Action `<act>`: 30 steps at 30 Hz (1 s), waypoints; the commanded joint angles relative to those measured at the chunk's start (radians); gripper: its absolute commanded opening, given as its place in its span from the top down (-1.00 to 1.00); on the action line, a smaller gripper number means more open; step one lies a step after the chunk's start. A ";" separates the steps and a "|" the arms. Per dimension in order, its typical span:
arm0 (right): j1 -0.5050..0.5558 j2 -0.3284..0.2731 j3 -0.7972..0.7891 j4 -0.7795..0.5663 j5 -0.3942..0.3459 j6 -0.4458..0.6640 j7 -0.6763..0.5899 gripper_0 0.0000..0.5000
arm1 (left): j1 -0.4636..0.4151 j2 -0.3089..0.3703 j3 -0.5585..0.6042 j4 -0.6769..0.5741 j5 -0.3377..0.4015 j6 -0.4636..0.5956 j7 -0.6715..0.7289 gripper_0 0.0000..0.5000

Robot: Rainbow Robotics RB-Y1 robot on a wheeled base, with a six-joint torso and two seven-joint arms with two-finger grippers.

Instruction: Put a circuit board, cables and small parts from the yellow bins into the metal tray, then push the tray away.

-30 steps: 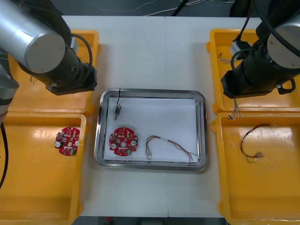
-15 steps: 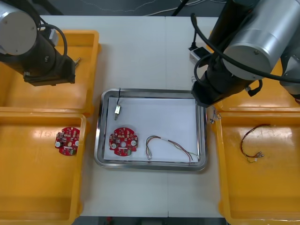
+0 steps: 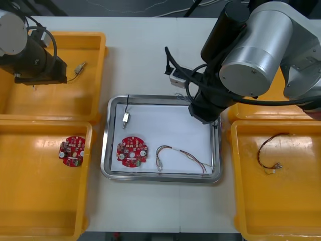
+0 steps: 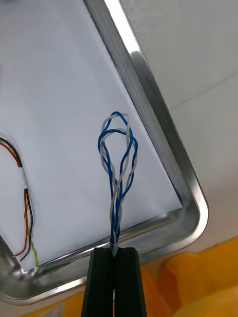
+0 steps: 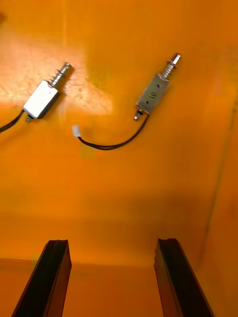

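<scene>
Fingers of the right gripper (image 4: 115,250) grasp a twisted blue and white cable (image 4: 118,163) over the metal tray (image 4: 163,133), at its 2 o'clock corner; a circuit board (image 3: 132,151) lies at its 7 o'clock. Fingers of the left gripper (image 5: 111,245) stand released above two small metal parts (image 5: 153,94) in the 10 o'clock yellow bin (image 5: 124,198).

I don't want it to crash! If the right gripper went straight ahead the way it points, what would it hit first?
The right gripper, shut on the twisted blue and white cable, points into the metal tray near a corner. Probably the cable's loop touches the white floor first; depth is unclear.
</scene>
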 commanded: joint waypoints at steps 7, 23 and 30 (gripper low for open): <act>-0.073 0.037 0.164 0.097 0.028 -0.156 0.187 1.00 | -0.099 0.039 0.032 0.082 -0.002 -0.118 -0.210 -1.00; -0.105 0.099 0.293 0.272 0.051 -0.304 0.295 1.00 | -0.154 0.081 0.034 0.254 -0.003 -0.220 -0.448 -1.00; -0.105 0.096 0.313 0.289 0.056 -0.309 0.304 1.00 | -0.156 0.095 0.032 0.282 -0.003 -0.240 -0.465 -1.00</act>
